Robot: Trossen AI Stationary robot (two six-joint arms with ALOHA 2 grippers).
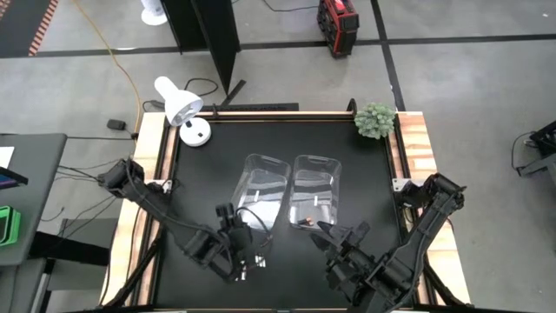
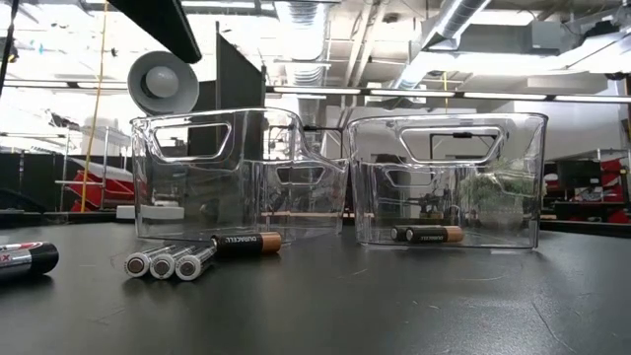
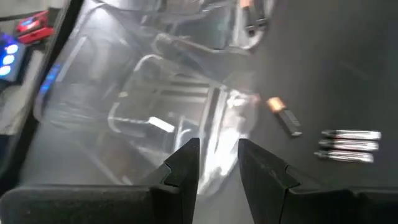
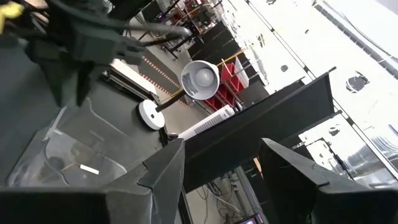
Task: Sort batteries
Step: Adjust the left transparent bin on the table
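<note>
Three silver batteries and a dark, copper-ended one lie on their sides on the black table in front of the left clear bin. The left wrist view shows the same silver group and the dark battery. Dark copper-ended batteries lie in the right bin. Another battery, dark with red markings, lies far off to the side. My left gripper hovers open above the left bin's near end, holding nothing. My right gripper is open near the right bin, tipped up toward the room.
A white desk lamp stands at the table's far left corner and a small green plant at the far right corner. Wooden rails frame the black tabletop. Part of the left gripper shows in the low view.
</note>
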